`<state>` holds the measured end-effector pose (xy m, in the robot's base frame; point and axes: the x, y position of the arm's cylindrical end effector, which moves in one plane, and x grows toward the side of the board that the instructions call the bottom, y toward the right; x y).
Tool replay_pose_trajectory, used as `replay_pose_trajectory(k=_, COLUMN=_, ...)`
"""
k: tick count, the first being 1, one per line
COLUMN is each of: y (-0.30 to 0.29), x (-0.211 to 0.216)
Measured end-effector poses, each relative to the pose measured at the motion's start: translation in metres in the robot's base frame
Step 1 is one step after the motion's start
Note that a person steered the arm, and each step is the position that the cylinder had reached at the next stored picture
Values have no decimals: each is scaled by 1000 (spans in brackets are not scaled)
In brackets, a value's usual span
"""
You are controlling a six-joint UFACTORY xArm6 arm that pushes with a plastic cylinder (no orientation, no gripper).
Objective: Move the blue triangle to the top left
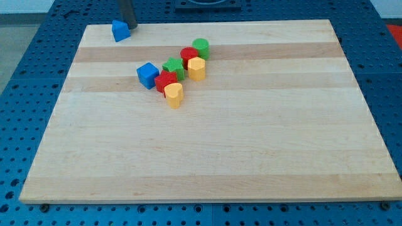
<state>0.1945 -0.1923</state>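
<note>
The blue triangle (120,31) lies at the wooden board's (251,163) top left corner, close to the top edge. My dark rod comes down from the view's top, and my tip (130,26) sits just to the right of the blue triangle, touching it or nearly so.
A cluster of blocks lies below and right of the triangle: a blue cube (147,75), a green star (173,66), a red block (166,81), a yellow block (174,95), a second yellow block (196,68), a red cylinder (189,55) and a green cylinder (201,47).
</note>
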Motion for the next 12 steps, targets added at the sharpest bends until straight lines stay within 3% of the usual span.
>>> replay_pose_trajectory(k=8, y=26, x=29)
replay_pose_trajectory(k=12, y=-2, x=29)
